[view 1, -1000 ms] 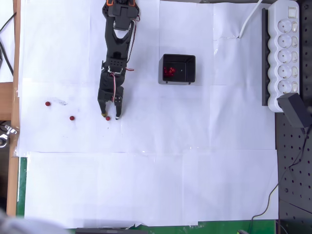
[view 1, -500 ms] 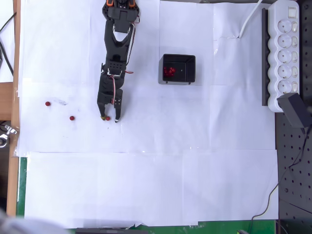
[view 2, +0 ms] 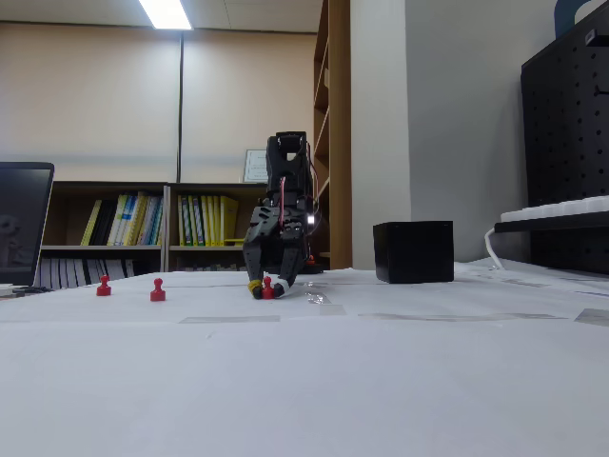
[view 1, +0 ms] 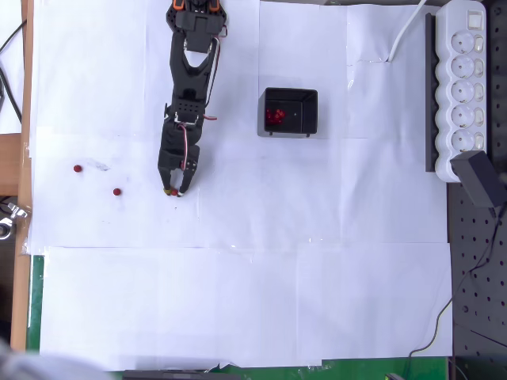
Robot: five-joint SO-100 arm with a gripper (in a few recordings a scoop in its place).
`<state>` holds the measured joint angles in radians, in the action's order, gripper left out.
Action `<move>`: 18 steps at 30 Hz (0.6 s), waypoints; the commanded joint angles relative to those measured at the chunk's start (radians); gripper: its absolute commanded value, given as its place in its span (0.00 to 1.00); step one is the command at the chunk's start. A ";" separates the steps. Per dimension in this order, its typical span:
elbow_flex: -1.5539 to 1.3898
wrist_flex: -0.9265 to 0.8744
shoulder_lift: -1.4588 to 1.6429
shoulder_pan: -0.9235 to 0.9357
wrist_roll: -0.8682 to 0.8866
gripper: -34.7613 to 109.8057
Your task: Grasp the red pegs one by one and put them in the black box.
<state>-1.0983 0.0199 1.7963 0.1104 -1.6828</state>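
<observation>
My black gripper [view 1: 173, 191] [view 2: 267, 289] points down at the white paper, left of the black box [view 1: 290, 112] [view 2: 413, 251]. Its fingers have come together around a red peg [view 1: 174, 191] [view 2: 267, 286] that still stands on the paper. Two more red pegs stand to the left, one [view 1: 116, 191] [view 2: 157, 289] nearer and one [view 1: 77, 168] [view 2: 103, 286] farther. Several red pegs [view 1: 275, 116] lie inside the box at its left side.
A white power strip [view 1: 463, 87] with a black plug lies along the right edge in the overhead view. A dark laptop screen [view 2: 21, 224] stands at the left in the fixed view. White paper [view 1: 253, 277] covers the table.
The fingers stood apart around the peg a second ago; they have narrowed step by step and now clamp it. The arm itself has barely moved.
</observation>
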 commanded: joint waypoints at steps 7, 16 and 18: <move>-0.535 -1.322 -0.430 -0.167 -0.245 0.24; -0.810 -1.822 -0.517 -0.630 -0.529 0.24; -0.787 -1.804 -0.517 -0.721 -0.581 0.24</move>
<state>-1.8178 -1.7579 1.3591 -0.4541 -2.1644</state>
